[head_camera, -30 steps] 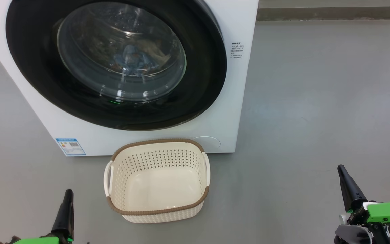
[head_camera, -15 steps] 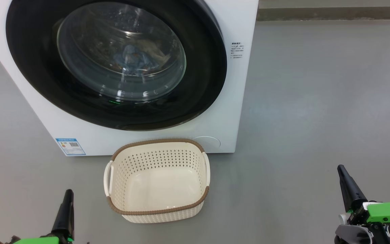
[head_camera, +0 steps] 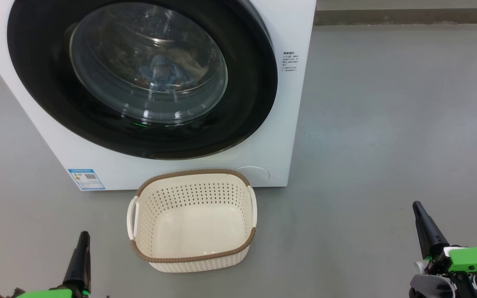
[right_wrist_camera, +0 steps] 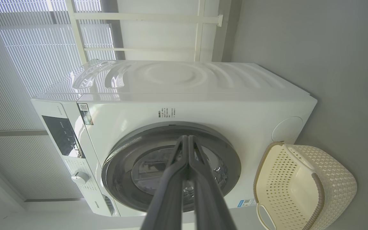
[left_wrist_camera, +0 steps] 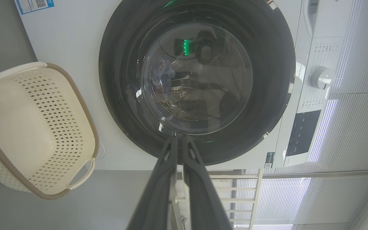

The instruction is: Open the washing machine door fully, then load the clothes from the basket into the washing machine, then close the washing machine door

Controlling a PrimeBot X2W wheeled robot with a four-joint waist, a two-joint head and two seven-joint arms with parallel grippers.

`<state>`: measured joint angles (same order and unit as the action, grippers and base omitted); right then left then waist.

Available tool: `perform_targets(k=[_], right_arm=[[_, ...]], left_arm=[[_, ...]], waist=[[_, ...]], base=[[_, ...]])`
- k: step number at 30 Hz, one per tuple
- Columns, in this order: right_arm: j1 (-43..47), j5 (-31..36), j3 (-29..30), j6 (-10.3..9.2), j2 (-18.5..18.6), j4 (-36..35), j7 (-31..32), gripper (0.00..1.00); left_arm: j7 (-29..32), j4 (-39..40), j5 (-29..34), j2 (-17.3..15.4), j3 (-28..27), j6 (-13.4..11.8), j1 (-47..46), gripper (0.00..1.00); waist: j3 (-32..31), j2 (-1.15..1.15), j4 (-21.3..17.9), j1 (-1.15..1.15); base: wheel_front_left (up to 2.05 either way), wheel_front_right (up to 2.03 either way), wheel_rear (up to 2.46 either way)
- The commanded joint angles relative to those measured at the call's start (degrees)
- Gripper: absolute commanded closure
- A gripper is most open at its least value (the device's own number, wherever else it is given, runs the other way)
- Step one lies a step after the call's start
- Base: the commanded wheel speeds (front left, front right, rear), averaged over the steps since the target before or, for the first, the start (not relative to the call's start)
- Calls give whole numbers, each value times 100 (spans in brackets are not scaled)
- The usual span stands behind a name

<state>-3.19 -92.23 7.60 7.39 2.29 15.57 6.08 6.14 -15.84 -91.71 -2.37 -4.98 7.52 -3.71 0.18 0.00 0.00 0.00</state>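
At the lower left of the head view, the left gripper [head_camera: 83, 239] is seen above the grey floor [head_camera: 387, 124], its two dark fingers pressed together with nothing between them. In the left wrist view the left gripper [left_wrist_camera: 179, 140] is shown closed in the same way, its tips set against the door's black ring. Just right of it and further off, a small blue label sticker [head_camera: 86, 179] is found on the lower front corner of the washing machine [head_camera: 296, 25]. Most of the white front is taken up by the washing machine door [head_camera: 35, 82], which is shut against the machine. Through its bulging glass window the clothes [head_camera: 162, 74] are made out inside the drum: a blue garment with a pale one beside it. Below the door, the basket [head_camera: 193, 171] is set upright on the floor just in front of the machine, its bare cream bottom exposed. A small block of printed text [head_camera: 290, 62] is carried on the white panel right of the door. At the lower right, well apart from the basket, the right gripper [head_camera: 417, 206] is held with its fingers closed on nothing.
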Motion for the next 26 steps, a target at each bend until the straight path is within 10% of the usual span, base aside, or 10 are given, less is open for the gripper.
perform_targets(k=[1,26], right_arm=[[-299,10,-103,10,60,-155,44,100],[-299,10,-103,10,60,-155,45,100]], left_arm=[[35,181,-46,-51,-153,-3,-247,100],[34,181,-46,-51,-153,-3,-247,100]], waist=[[0,0,0,0],[0,0,0,0]], base=[[0,0,0],[0,0,0]])
